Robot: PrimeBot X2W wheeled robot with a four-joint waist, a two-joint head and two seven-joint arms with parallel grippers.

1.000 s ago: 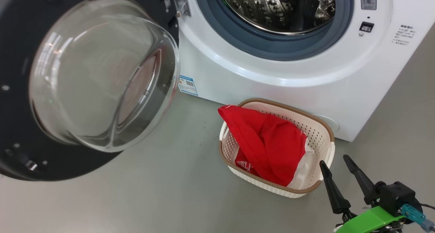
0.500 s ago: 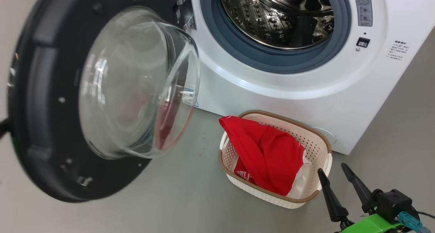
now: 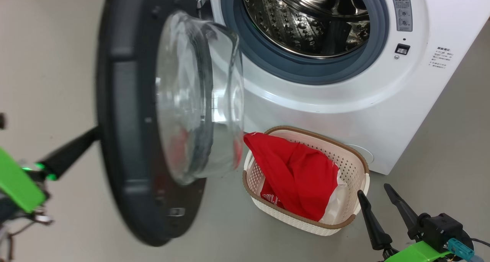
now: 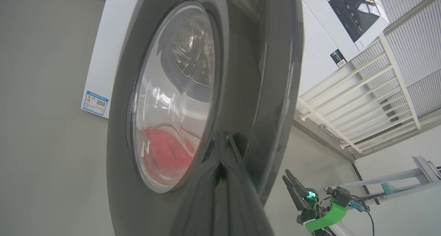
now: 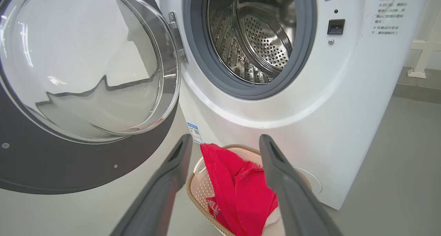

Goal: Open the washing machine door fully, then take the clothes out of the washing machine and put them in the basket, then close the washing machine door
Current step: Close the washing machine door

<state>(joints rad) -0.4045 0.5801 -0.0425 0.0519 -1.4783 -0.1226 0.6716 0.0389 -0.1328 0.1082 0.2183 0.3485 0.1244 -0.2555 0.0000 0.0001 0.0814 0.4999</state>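
Red clothes (image 3: 298, 174) heaped in basket (image 3: 356, 155), basket on floor (image 3: 222, 231) just before washing machine (image 3: 344, 101). Drum (image 3: 306, 21) looks bare, so I judge unloading done.

Left gripper (image 3: 91, 137) pinched shut, holding nothing, tips pressed on black outer face of washing machine door (image 3: 126, 139); closed fingers make stiff pusher. Right gripper (image 3: 373, 190) spread wide, empty, parked beside basket, clear of door's sweep.

Against a second ago: door gone from near face-on to almost edge-on, swinging toward shut. Left arm now in head view. Basket and clothes lie as before.
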